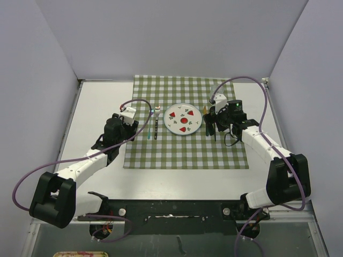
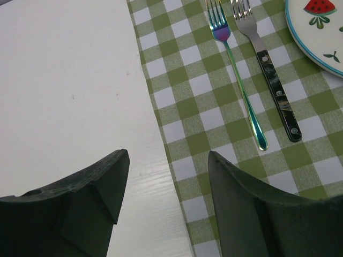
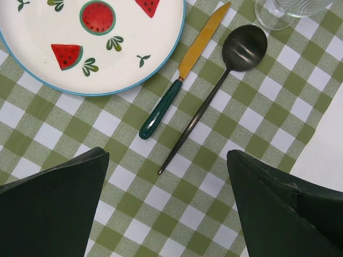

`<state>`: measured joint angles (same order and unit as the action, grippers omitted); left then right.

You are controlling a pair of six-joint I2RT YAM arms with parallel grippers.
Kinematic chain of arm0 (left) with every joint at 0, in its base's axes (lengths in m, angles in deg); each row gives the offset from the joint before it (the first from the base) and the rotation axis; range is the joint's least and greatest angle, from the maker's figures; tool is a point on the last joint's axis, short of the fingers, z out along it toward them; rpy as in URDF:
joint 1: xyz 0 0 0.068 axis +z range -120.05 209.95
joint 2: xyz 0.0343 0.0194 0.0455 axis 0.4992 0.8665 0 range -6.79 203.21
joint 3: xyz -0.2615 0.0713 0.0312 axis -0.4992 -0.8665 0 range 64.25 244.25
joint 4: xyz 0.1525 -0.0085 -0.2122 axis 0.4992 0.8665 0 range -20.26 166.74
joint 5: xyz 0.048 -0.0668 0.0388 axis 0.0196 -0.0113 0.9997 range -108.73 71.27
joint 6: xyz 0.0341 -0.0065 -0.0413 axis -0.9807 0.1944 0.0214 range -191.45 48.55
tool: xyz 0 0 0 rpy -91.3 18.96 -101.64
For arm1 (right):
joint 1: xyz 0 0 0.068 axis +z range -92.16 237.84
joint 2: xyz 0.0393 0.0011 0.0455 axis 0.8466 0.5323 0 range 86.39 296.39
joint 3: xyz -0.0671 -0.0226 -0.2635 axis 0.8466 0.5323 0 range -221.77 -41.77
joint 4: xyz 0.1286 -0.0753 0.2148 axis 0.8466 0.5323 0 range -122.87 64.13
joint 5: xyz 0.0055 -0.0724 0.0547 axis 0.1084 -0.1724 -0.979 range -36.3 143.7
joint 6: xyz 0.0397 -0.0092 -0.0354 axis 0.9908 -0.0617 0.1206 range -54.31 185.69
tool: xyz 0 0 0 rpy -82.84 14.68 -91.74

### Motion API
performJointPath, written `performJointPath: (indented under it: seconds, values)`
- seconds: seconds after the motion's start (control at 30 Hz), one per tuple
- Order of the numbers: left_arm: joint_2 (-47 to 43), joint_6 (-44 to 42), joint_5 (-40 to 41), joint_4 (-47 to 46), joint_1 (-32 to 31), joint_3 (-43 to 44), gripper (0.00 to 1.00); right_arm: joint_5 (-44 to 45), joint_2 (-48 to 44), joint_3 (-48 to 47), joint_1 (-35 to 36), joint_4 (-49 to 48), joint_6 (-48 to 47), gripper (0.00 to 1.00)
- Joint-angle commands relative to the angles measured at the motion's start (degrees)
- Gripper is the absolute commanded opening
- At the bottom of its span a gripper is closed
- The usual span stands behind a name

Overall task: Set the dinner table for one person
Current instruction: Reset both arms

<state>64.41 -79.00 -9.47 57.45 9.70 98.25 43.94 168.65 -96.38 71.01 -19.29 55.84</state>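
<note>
Ahead of the left tool [image 2: 167,160], jaws apart and empty: 2 forks, iridescent fork [image 2: 236,69] and black-handled fork [image 2: 270,75], side by side on the checked cloth [image 2: 203,118]. Bare white surface [image 2: 69,80] lies under its left finger. Right tool [image 3: 167,155], spread wide and empty, has the gold-bladed knife [image 3: 182,75] and black spoon [image 3: 214,91] just ahead, watermelon plate [image 3: 91,43] ahead-left, glass [image 3: 284,10] ahead-right. Setting looks complete. Next: pull both tools back without snagging the cloth.

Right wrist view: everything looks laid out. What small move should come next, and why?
Probably lift the right hand up and clear: it is open and empty, and the green-handled gold knife, black spoon and clear glass already sit by the white watermelon-patterned plate.
</note>
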Motion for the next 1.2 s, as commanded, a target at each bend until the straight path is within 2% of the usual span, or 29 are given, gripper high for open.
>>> performJointPath:
  seconds: [0.0, 1.17]
  values:
    - [-1.4, -0.3, 0.3, -3.2, 0.2, 0.2, 0.59, 1.0, -2.5, -1.2, -0.2, -2.2, -0.1, 0.98]
    - [-1.2, -0.6, 0.5, -3.5, 0.4, 0.0, 0.59, 1.7, -2.4, -1.4, -0.2, -2.2, 0.2, 0.98]
